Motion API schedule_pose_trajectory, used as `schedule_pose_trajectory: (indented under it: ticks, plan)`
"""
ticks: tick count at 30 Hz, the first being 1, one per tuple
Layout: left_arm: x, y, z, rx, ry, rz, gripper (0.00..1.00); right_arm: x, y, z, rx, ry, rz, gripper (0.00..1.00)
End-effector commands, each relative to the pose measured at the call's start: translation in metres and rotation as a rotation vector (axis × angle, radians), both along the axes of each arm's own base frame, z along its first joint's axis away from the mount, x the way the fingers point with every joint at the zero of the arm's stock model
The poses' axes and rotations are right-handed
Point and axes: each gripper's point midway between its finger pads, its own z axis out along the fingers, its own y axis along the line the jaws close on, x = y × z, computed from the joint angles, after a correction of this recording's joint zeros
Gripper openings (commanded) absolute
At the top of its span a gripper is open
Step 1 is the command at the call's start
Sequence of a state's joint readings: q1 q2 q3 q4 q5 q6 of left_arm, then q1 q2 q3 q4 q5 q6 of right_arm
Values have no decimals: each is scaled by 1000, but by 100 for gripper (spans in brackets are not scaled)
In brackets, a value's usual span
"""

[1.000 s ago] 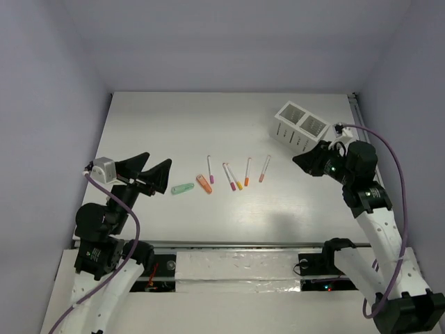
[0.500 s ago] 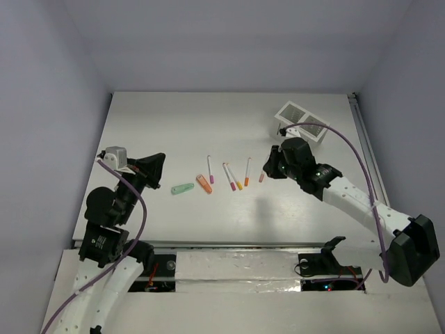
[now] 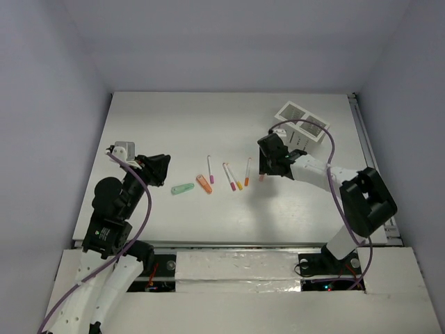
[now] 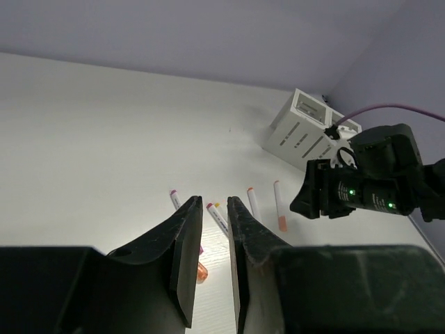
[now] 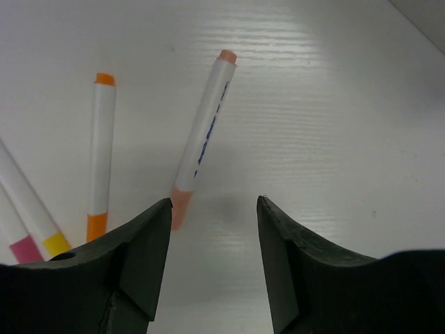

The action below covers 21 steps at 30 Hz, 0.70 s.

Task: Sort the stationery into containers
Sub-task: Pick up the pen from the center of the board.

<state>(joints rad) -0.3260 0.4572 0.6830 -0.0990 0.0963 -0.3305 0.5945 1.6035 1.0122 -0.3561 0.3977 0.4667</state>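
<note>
Right wrist view: the right gripper point(image 5: 213, 203) stands with jaws apart and empty over the capped end of the rightmost pen point(image 5: 205, 132), which lies flat on the desk point(image 5: 348, 104). A second ago this arm was beside the white holder point(image 3: 306, 120), so a pick appears imminent. The left gripper point(image 4: 213, 205), wide apart then, has narrowed to a slim gap and holds nothing.

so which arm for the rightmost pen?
Right. Its open tool is low over that pen, cap end at its fingers, with the holder nearby. The left tool sits past the other pens, by the mint piece.
</note>
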Motion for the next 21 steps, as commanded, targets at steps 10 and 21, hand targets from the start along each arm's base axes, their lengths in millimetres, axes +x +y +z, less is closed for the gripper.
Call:
schedule_pose_trajectory:
  ticks: [10, 21]
  plan:
    - [-2, -7, 20, -13, -62, -39, 20, 71, -7, -3, 16, -16, -71, 54]
    - [-5, -6, 24, -20, -75, -41, 20, 76, 5, -34, 43, 87, -67, 43]
